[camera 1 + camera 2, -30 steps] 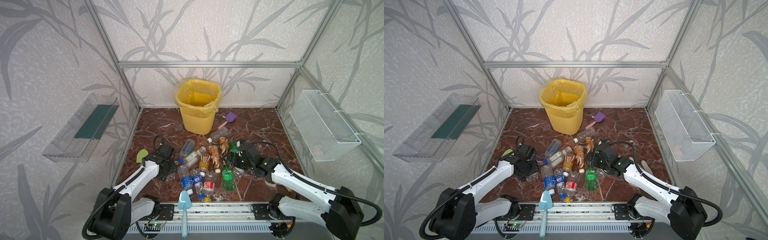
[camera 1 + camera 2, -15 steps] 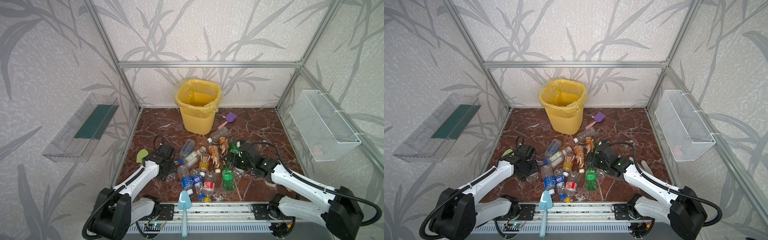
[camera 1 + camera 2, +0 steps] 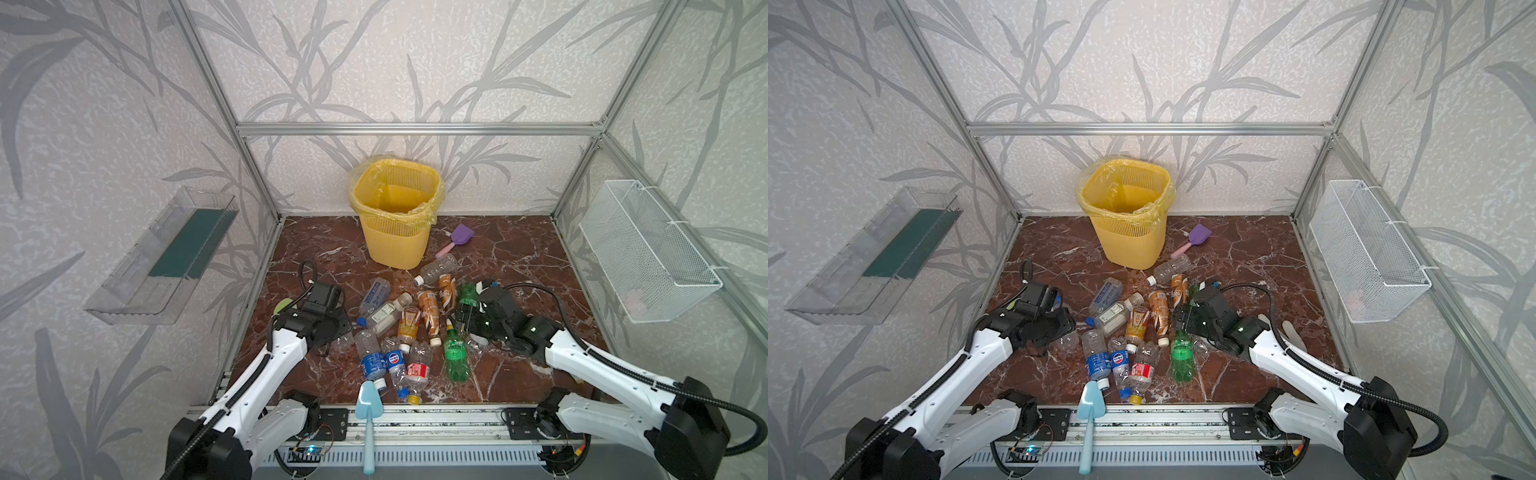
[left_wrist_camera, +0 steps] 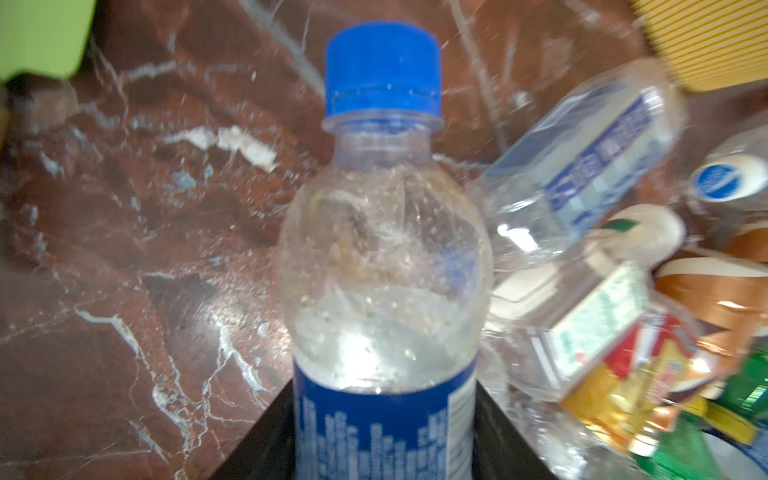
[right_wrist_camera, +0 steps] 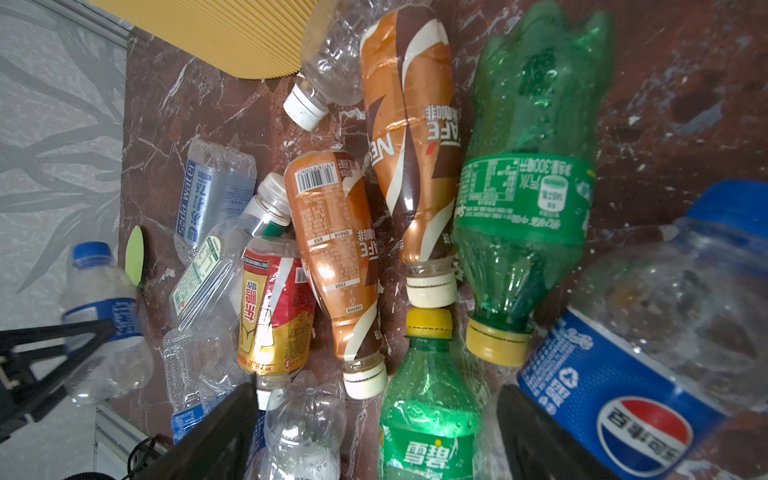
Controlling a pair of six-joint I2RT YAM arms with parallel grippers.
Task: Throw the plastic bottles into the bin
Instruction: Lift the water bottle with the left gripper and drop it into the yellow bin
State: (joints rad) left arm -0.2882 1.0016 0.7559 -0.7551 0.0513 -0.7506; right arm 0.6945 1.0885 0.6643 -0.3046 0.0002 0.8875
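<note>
Low in both top views, the left gripper [image 3: 337, 335] is clamped on a clear blue-capped bottle [image 4: 382, 257] at the left edge of the plastic bottles [image 3: 409, 324]. The bottle's label is pinched between the black fingers [image 4: 270, 449]. The right gripper [image 5: 376, 390] hovers at the heap's right edge, jaws wide apart. In the right wrist view a green bottle [image 5: 428, 419] shows between them. Beyond the heap, the bin [image 3: 395, 245] stands upright at centre frame.

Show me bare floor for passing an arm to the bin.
Bare marble floor: between the left wall and the yellow lattice bin, and between the purple toy shovel and the right wall. Crowded: the pile of plastic bottles from the bin to the front rail, between the left gripper, closed on a clear blue-capped bottle, and the open right gripper.
</note>
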